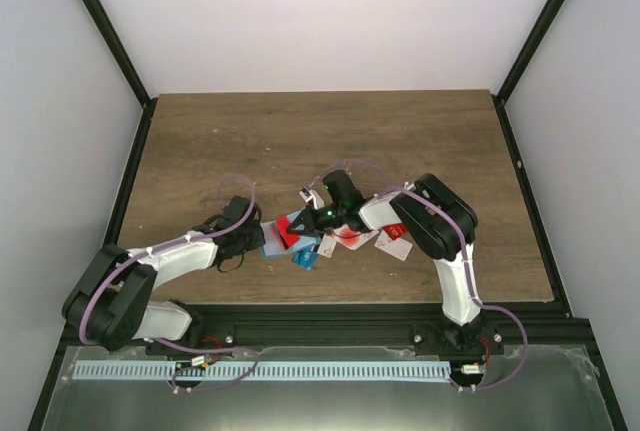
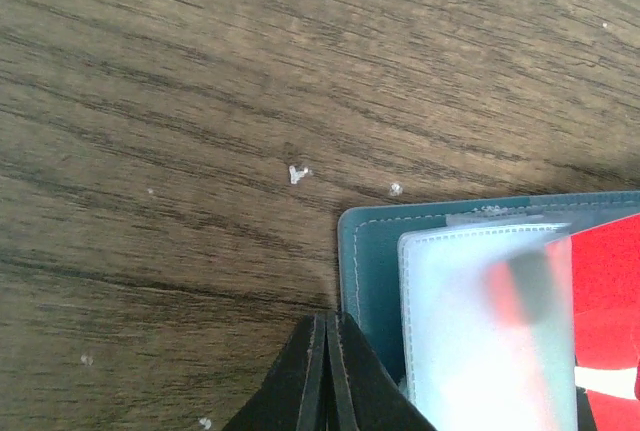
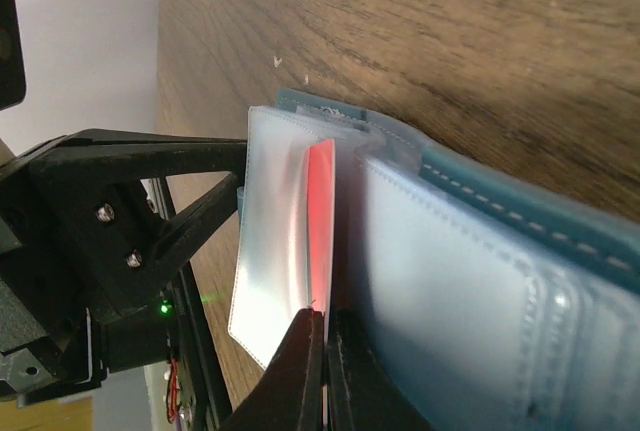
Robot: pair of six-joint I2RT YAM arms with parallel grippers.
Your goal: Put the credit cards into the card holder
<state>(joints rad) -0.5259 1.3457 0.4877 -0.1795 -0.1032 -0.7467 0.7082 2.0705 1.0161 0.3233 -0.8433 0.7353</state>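
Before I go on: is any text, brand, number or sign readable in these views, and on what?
None can be read.
On the loose cards in the top view: markings too small to read.
On the red card at the card holder: blurred, no legible print.

Bright even light, soft shadows — nearest foreground blurred in both wrist views

Teal card holder [image 2: 365,261] lying open, red card [image 3: 320,216] half inside, loose cards [image 1: 393,243] beside
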